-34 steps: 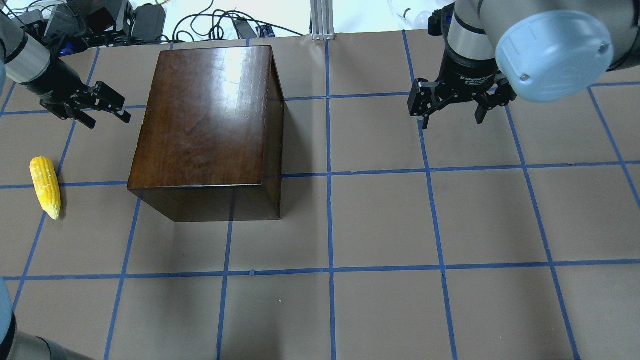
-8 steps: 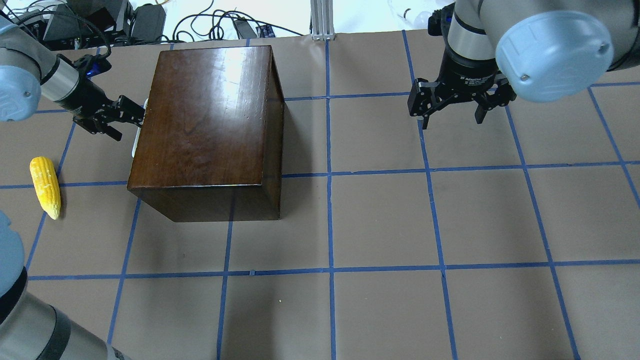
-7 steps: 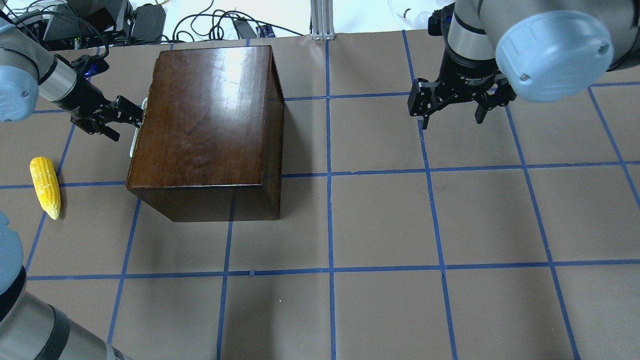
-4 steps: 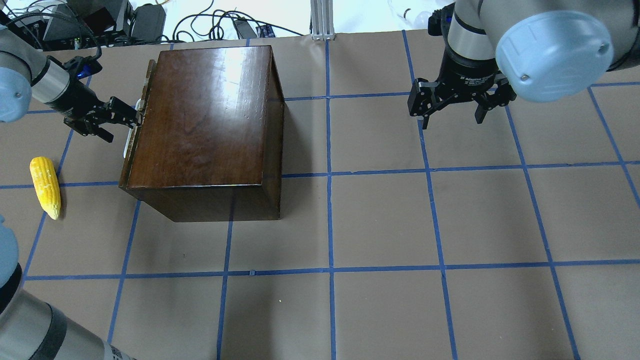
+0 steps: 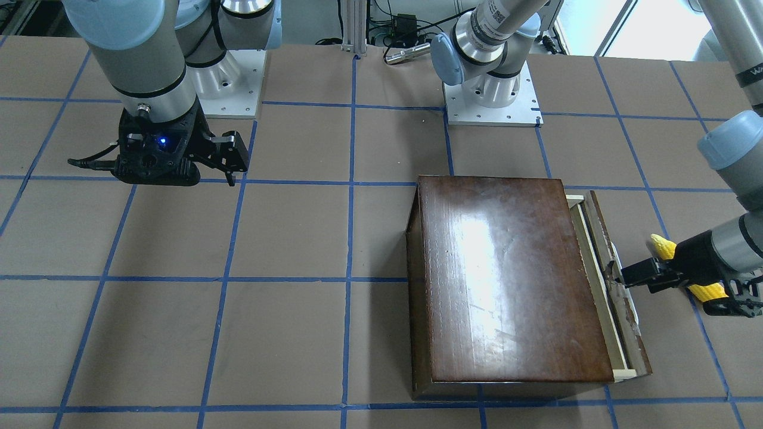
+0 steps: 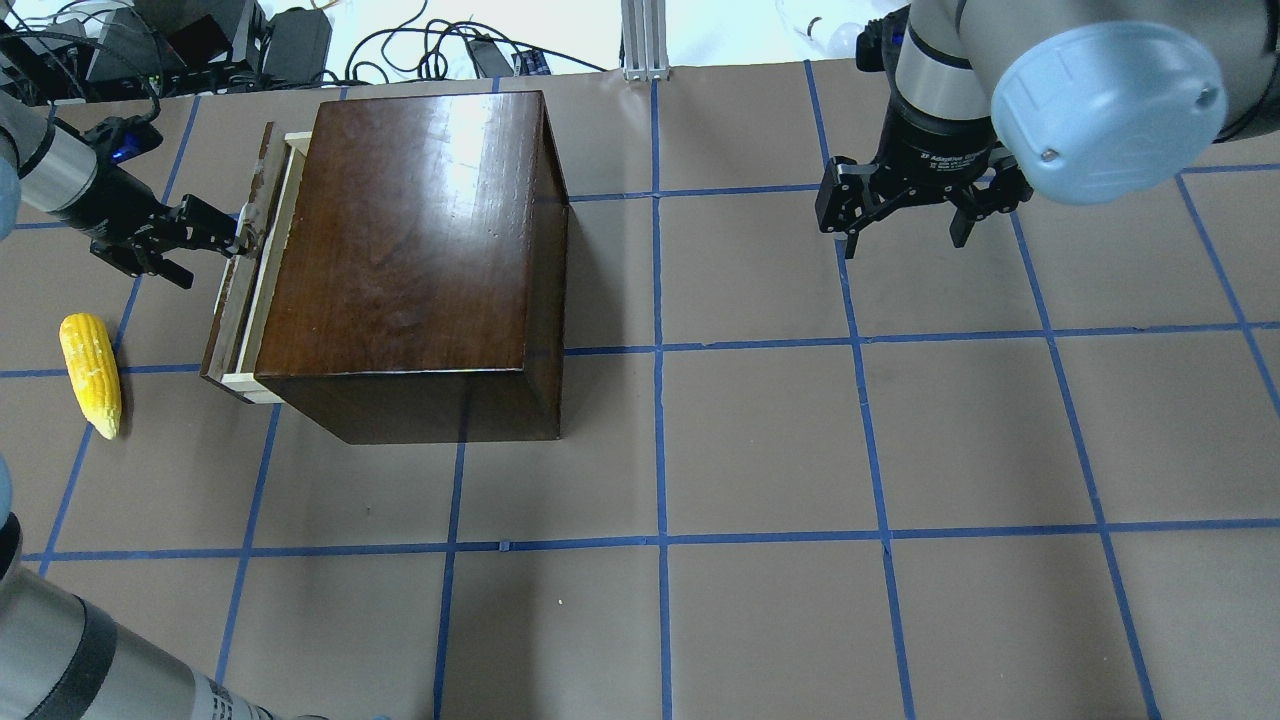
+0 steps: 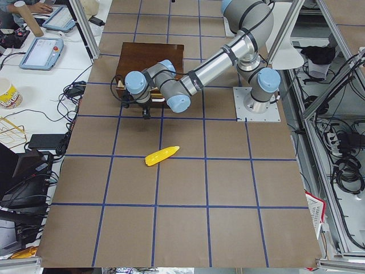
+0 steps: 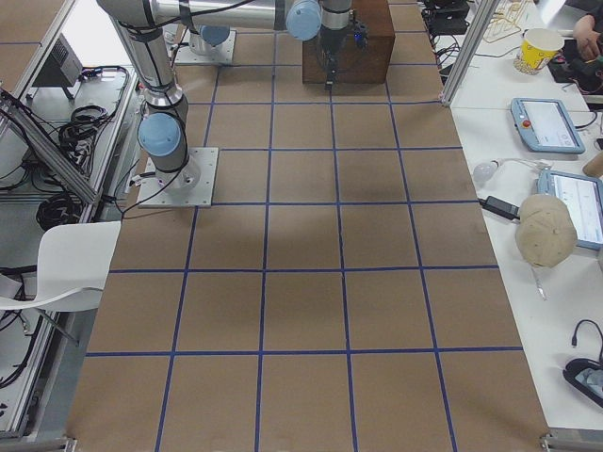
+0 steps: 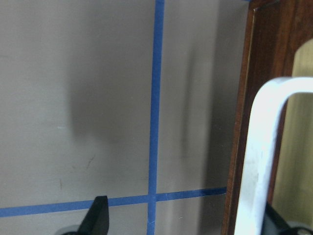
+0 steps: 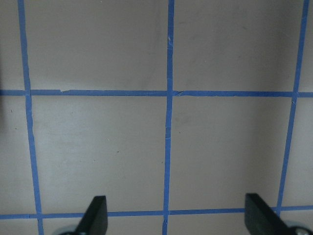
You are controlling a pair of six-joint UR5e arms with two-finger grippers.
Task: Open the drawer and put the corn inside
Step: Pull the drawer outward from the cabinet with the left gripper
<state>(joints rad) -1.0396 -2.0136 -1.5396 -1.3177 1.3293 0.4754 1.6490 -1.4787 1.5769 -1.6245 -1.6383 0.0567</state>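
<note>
Only slightly out, the dark-fronted pale wood drawer [image 6: 235, 300] is hooked by the spread left pincer [image 6: 208, 245]; yellow corn cob [image 6: 90, 373] nearby, unpicked.

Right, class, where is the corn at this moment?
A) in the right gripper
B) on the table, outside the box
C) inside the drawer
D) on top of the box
B: the corn lies on the table, apart from the box, whose drawer is only slightly pulled out.
</note>
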